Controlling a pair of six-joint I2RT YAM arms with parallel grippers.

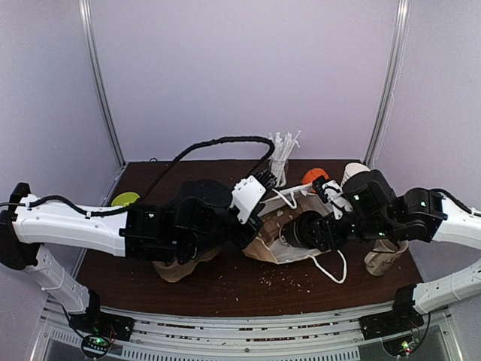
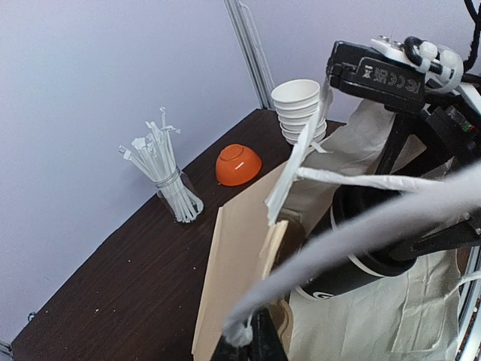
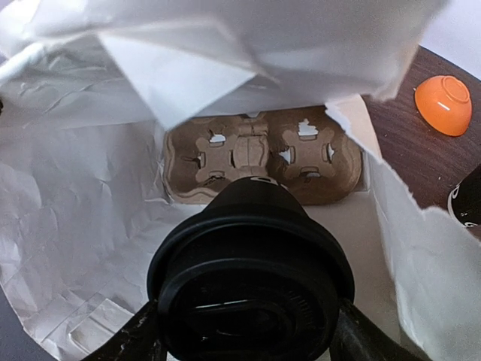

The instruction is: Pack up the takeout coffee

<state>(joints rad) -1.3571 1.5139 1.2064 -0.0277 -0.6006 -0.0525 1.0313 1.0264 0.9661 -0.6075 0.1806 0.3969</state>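
The takeout coffee (image 3: 252, 286), a black cup with a black lid, is tipped on its side with its base pointing into the mouth of a paper bag (image 3: 75, 226). My right gripper (image 3: 248, 325) is shut on it just below the lid, one finger on each side. From above, the cup (image 1: 298, 229) and right gripper (image 1: 312, 229) sit at the bag's (image 1: 263, 244) opening. A cardboard cup carrier (image 3: 263, 154) lies at the bag's far end. My left gripper (image 2: 259, 335) is shut on the bag's white twisted handle (image 2: 361, 226) and holds it up. The left gripper (image 1: 267, 183) is above the bag.
At the back of the table stand a jar of wrapped straws (image 1: 279, 158), an overturned orange bowl (image 1: 316, 176) and a stack of white paper cups (image 1: 355, 171). A green disc (image 1: 125, 199) lies at the left. A brown paper item (image 1: 383, 259) stands under the right arm.
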